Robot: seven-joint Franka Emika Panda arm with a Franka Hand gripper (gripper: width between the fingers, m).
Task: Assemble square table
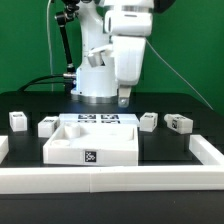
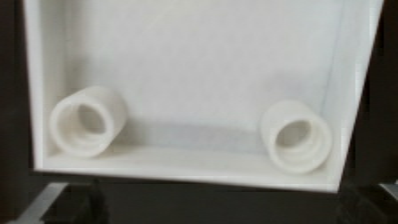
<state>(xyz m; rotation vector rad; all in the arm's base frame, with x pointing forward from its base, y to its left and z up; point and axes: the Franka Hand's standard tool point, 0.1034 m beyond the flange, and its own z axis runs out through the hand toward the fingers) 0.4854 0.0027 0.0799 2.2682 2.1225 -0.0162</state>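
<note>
The square table's top [image 1: 92,143] is a large white slab lying underside up in the middle of the black table, with a black-and-white tag [image 1: 91,156] on its front edge. Four short white legs lie apart from it: two on the exterior view's left [image 1: 18,121] [image 1: 46,125] and two on the right [image 1: 148,120] [image 1: 178,122]. My gripper [image 1: 124,97] hangs open above the slab's back edge, holding nothing. The wrist view looks down into the slab [image 2: 196,70], showing its raised rim and two round sockets [image 2: 86,122] [image 2: 297,135]. My gripper [image 2: 214,208] shows there only as dark, blurred fingers at the frame edge.
The marker board [image 1: 100,118] lies flat just behind the slab. Long white border rails run along the front [image 1: 110,181], the exterior view's right [image 1: 206,150] and left [image 1: 3,148]. The arm's base [image 1: 95,85] stands behind the board.
</note>
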